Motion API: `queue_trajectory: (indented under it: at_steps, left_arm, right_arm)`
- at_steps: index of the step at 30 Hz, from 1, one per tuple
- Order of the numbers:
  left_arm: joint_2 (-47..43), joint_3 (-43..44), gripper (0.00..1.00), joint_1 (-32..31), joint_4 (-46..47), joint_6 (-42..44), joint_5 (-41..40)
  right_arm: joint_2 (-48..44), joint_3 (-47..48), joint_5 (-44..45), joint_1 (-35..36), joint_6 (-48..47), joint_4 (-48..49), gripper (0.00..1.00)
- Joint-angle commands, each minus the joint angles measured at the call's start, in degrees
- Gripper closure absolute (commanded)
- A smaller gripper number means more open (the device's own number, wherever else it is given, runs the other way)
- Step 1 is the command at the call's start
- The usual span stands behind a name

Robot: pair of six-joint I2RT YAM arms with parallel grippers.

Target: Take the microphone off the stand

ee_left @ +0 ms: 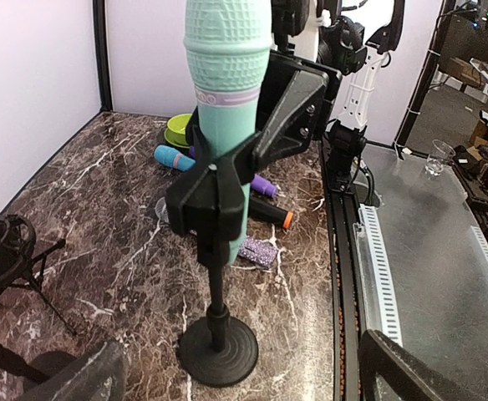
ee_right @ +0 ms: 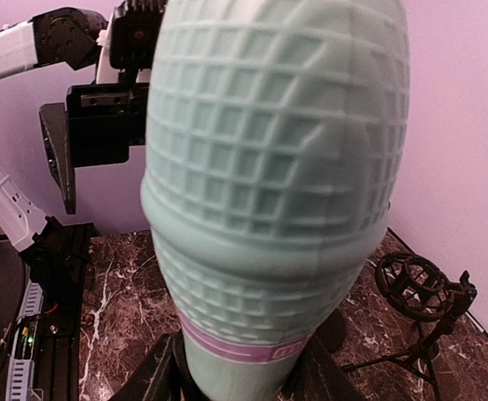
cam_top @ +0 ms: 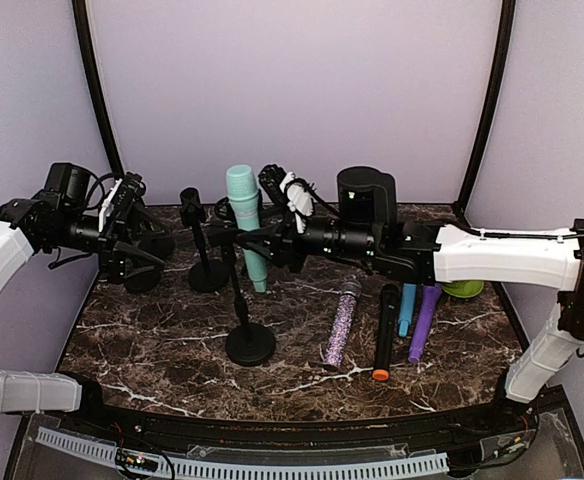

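Mint-green microphone (cam_top: 244,215): found upright in the clip (ee_left: 210,188) of the stand (cam_top: 250,343), clamped near that clip by the partly closed right gripper (cam_top: 262,243), presumably for lifting out, with the left gripper (cam_top: 157,258) wide open, empty, moving well left, likely coming in to grip.

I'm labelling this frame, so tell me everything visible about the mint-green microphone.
The mint-green microphone looks like matte plastic: grid-textured rounded head, pink band below, smooth body. It stands nearly upright, head up, in the clip of the black stand, with the right gripper shut on its body.
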Motion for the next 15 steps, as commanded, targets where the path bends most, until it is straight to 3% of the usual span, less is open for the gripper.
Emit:
queue_trajectory:
  at_steps: [1,5,8,10,15]
  left_arm:
    - [2.8,3.7,0.01,-3.7,4.3,2.7,2.4]
    - [7.6,8.5,0.01,-10.1,3.7,4.8,-2.0]
    - [11.0,11.8,0.02,-12.1,2.7,5.9,-2.9]
    - [12.8,13.4,0.03,-12.8,1.9,7.0,-4.1]
    - [15.9,16.3,0.07,-15.4,-0.2,8.2,-4.7]
  right_arm:
    - [0.3,-1.5,-4.1,0.5,-1.8,9.3,0.67]
    - [0.4,-2.2,-4.2,0.5,-1.6,8.3,0.5]
    - [0.1,-2.3,-4.7,0.5,-1.2,7.4,0.32]
    - [-0.3,-2.3,-5.9,0.5,-0.8,7.4,0.26]
    - [-0.3,-0.5,-7.4,0.4,-0.3,5.6,0.24]
